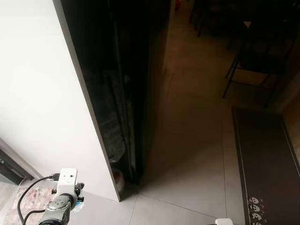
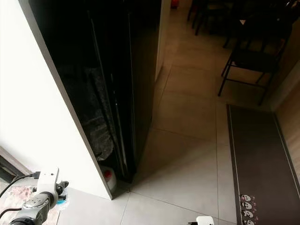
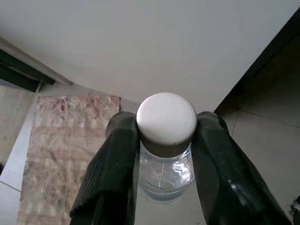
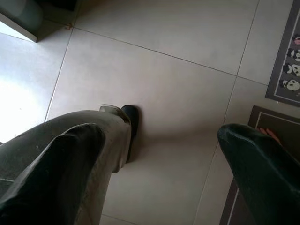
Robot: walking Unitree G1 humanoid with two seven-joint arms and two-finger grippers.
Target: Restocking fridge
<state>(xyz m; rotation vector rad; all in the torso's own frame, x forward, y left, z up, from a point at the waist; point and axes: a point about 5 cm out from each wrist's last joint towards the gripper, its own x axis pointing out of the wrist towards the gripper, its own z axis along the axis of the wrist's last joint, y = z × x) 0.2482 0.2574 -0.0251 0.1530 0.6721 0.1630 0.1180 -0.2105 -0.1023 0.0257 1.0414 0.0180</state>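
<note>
Head views: dark fridge (image 1: 126,93) stood ahead, its door apparently shut, beside a white wall (image 1: 37,93); tiled floor (image 2: 187,154) and a mat (image 2: 262,164) to the right. Left wrist view: left gripper (image 3: 165,140) pinched a clear bottle (image 3: 165,168) just under its white cap (image 3: 166,117) (grip high; it might swing or slip while walking). Right wrist view: right gripper (image 4: 164,173) spread, empty, above the floor.

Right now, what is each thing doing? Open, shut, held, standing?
Left gripper: shut on the bottle.
Bottle: white cap on, clear, held between the fingers.
Right gripper: open, holding nothing, above the floor tiles.
Fridge: dark; whether its door is open I cannot tell.
Chair: upright on the floor.
</note>
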